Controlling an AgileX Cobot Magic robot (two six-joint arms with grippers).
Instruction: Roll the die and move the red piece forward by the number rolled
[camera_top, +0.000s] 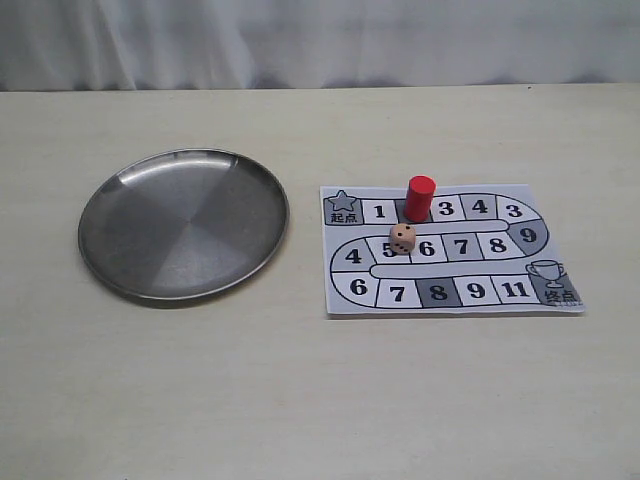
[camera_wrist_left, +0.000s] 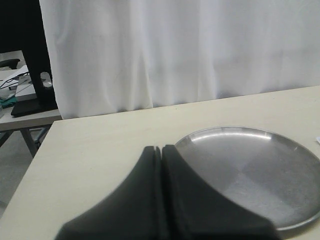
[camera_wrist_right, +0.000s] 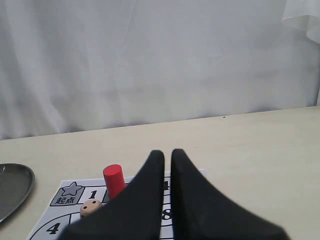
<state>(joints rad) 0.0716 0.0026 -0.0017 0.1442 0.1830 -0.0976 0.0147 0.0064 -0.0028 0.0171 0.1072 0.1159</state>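
The red piece (camera_top: 420, 197) stands upright on the paper game board (camera_top: 345, 298), on the square between 1 and 3. The die (camera_top: 402, 238) rests on the board just in front of it, between squares 5 and 6. Neither gripper shows in the exterior view. In the right wrist view my right gripper (camera_wrist_right: 164, 152) is shut with only a thin slit and holds nothing. It hangs above the table in front of the board (camera_wrist_right: 65, 192), apart from the red piece (camera_wrist_right: 114, 179) and the die (camera_wrist_right: 90, 207). My left gripper (camera_wrist_left: 162, 147) is shut and empty, well short of the plate.
A round metal plate (camera_top: 183, 225) lies left of the board with nothing in it, and it also shows as the plate (camera_wrist_left: 250, 170) in the left wrist view. A white curtain hangs behind the cream table. The table's left edge shows in the left wrist view.
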